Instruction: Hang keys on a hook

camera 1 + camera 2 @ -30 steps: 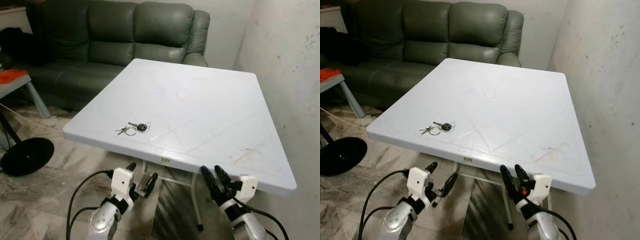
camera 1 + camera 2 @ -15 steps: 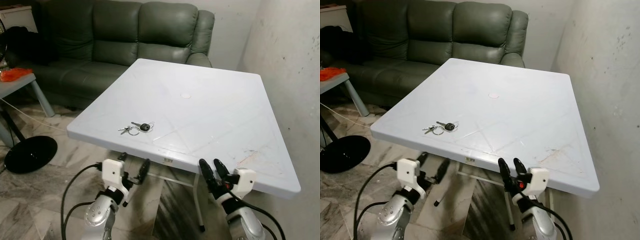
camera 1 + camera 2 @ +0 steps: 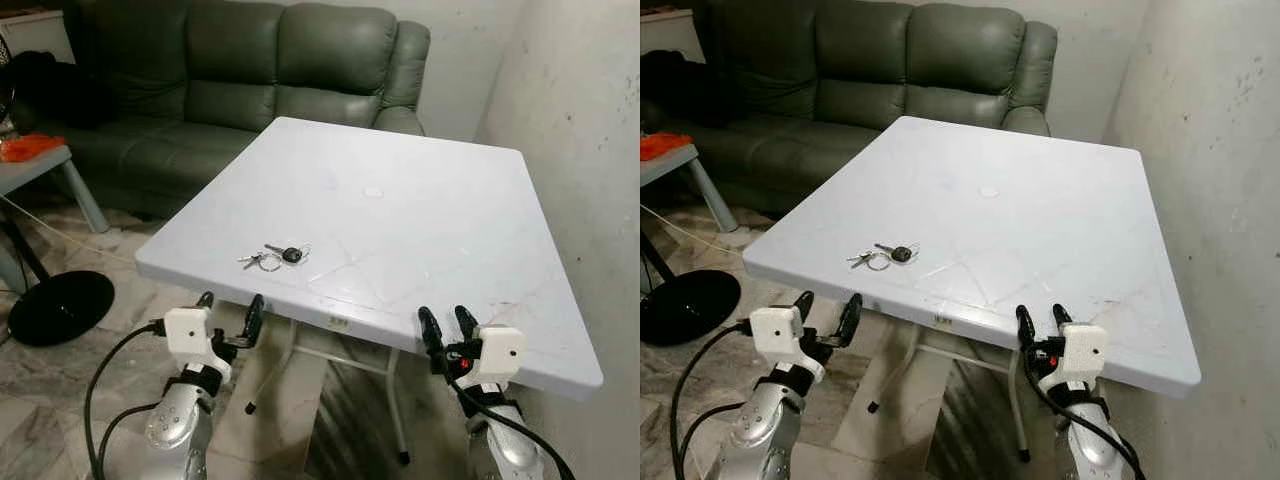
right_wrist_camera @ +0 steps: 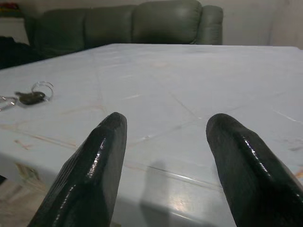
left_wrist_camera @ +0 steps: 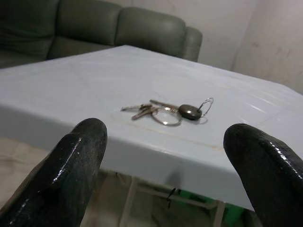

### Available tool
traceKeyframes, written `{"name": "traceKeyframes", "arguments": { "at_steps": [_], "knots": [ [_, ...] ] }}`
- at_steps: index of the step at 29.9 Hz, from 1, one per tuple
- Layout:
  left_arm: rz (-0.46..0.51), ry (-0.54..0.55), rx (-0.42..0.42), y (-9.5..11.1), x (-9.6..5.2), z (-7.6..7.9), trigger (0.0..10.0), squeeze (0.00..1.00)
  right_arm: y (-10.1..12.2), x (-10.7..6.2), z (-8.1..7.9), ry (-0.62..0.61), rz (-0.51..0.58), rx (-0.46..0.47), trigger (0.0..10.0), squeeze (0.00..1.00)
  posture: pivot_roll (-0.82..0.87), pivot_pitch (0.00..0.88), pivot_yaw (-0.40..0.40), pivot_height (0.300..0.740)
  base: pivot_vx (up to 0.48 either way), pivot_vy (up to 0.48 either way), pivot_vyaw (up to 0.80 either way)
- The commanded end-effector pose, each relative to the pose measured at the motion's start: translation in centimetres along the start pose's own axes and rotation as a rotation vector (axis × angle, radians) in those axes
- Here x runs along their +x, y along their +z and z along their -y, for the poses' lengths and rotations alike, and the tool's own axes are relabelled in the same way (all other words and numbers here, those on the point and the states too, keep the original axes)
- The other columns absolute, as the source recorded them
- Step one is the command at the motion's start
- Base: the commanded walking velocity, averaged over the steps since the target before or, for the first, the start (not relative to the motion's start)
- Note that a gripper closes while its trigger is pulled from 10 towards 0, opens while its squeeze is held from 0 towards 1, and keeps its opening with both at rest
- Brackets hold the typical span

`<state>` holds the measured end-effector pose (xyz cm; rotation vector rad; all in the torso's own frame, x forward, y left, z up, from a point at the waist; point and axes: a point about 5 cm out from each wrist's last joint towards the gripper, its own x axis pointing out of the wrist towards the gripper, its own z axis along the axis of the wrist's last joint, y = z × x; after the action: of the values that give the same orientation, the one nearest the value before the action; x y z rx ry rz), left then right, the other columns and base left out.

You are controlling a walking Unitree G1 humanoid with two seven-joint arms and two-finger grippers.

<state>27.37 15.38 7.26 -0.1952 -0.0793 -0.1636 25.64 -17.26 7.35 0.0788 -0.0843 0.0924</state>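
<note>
Lying on the table (image 3: pixel 420 230), keys (image 3: pixel 272 257) sit beyond both gaping jaws.

The tabletop (image 3: pixel 420 220) looks like smooth white plastic with a faint sheen. On it, the keys (image 3: pixel 274 256) are shiny metal with a black plastic head. Behind the tabletop, the sofa (image 3: pixel 250 70) shows glossy grey-green leather. The floor (image 3: pixel 90 350) beneath is polished veined stone.

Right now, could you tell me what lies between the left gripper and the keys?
Only the table's near edge and bare white top separate the open left gripper from the keys, as the left wrist view shows.
</note>
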Motion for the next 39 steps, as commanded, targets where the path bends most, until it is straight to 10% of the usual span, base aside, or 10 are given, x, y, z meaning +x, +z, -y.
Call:
{"name": "traceKeyframes", "arguments": {
  "at_steps": [1,39],
  "knots": [
    [-0.001,0.013,-0.007,0.2,0.0,-0.1,10.0,0.0,0.4,0.0,0.0,-0.002,0.01,-0.016,10.0,0.0,-0.03,0.0,-0.038,0.74,0.0,0.0,0.0],
    [-0.018,0.046,-0.087,1.3,1.7,-0.4,10.0,0.0,1.0,0.2,-1.1,0.001,0.0,-0.057,10.0,0.0,-0.03,0.0,-0.042,0.74,0.0,0.385,0.0]
  ]
}}
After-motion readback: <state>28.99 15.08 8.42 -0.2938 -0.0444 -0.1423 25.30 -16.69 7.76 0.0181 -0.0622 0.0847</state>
